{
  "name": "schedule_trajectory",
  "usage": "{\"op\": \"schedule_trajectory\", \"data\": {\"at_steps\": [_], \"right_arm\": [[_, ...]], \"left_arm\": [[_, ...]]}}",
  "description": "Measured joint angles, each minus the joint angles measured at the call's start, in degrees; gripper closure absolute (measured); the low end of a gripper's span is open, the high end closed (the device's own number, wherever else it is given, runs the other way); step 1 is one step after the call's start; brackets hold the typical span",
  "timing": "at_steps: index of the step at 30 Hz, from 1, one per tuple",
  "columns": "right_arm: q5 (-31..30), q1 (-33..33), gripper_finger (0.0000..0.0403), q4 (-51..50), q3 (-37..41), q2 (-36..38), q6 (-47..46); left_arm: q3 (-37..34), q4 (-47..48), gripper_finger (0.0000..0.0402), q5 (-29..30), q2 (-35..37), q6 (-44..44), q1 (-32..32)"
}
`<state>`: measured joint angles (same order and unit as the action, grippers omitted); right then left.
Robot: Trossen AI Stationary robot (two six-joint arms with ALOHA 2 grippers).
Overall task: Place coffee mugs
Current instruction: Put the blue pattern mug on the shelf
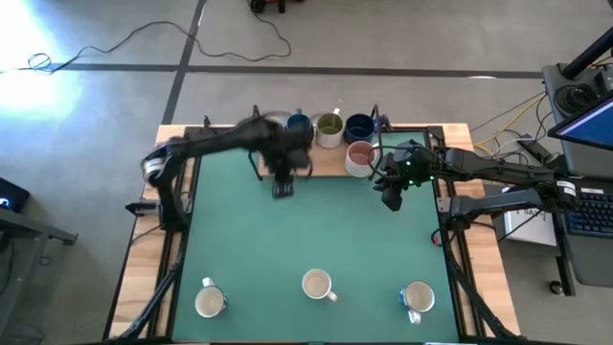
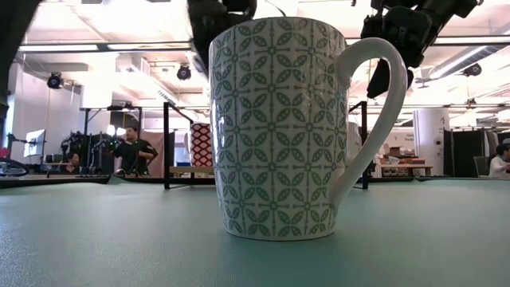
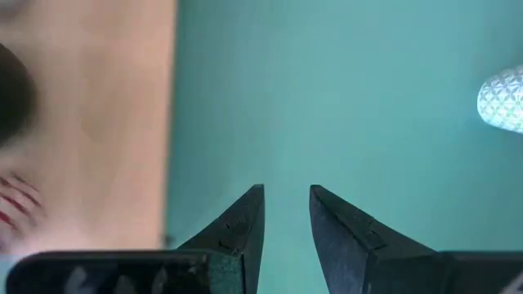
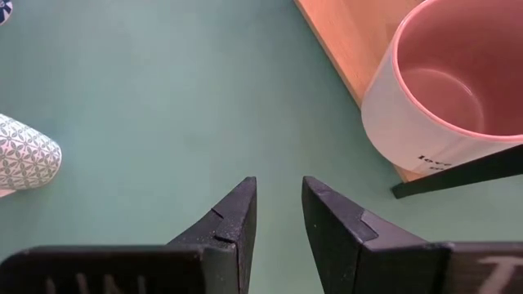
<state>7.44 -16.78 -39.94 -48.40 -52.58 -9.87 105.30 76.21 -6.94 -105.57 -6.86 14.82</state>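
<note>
On a wooden board (image 1: 321, 165) at the table's far edge stand two dark blue mugs (image 1: 299, 123) (image 1: 359, 126), an olive-green-inside mug (image 1: 329, 127) and a pink-inside mug (image 1: 360, 156) (image 4: 445, 90), which is on the board's near edge. Three white mugs stand upright along the near edge (image 1: 210, 301) (image 1: 317, 285) (image 1: 418, 298); the middle one fills the low view with a green leaf pattern (image 2: 279, 127). My left gripper (image 1: 283, 189) (image 3: 287, 189) hovers over the mat just near of the board. My right gripper (image 1: 392, 199) (image 4: 279, 181) hovers beside the pink-inside mug. Both are open by a narrow gap and hold nothing.
The green mat (image 1: 316, 230) between the board and the near row of mugs is bare. A blurred red-striped thing (image 3: 16, 208) lies on the board beside my left gripper. A laptop and cables (image 1: 584, 134) are off the table's right side, and people are in the room behind (image 2: 131, 151).
</note>
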Motion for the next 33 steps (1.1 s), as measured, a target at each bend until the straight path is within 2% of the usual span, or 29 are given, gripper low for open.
{"op": "schedule_trajectory", "data": {"at_steps": [5, 9, 13, 18, 22, 26, 33], "right_arm": [[0.0, 0.0, 0.0314, 0.0, 0.0, 0.0, 0.0], [0.0, 0.0, 0.0314, 0.0, 0.0, 0.0, 0.0], [0.0, 0.0, 0.0314, 0.0, 0.0, 0.0, 0.0], [0.0, 0.0, 0.0314, 0.0, 0.0, 0.0, 0.0], [0.0, 0.0, 0.0314, 0.0, 0.0, 0.0, 0.0], [0.0, 0.0, 0.0314, 0.0, 0.0, 0.0, 0.0], [0.0, 0.0, 0.0314, 0.0, 0.0, 0.0, 0.0]], "left_arm": [[-15.5, -8.9, 0.032, 1.9, 8.4, 22.7, -11.3], [-20.4, -11.9, 0.032, 5.2, 13.0, 42.6, -21.4], [-21.4, -11.7, 0.032, 10.6, 14.1, 60.7, -30.7], [-21.4, -8.4, 0.032, 11.0, 13.2, 75.6, -39.8], [-21.5, -5.3, 0.032, 11.0, 12.3, 84.4, -45.2], [-21.6, -10.8, 0.032, 11.0, 11.7, 93.3, -49.5], [-21.4, -13.2, 0.0319, 11.5, 11.7, 116.9, -57.5]]}}
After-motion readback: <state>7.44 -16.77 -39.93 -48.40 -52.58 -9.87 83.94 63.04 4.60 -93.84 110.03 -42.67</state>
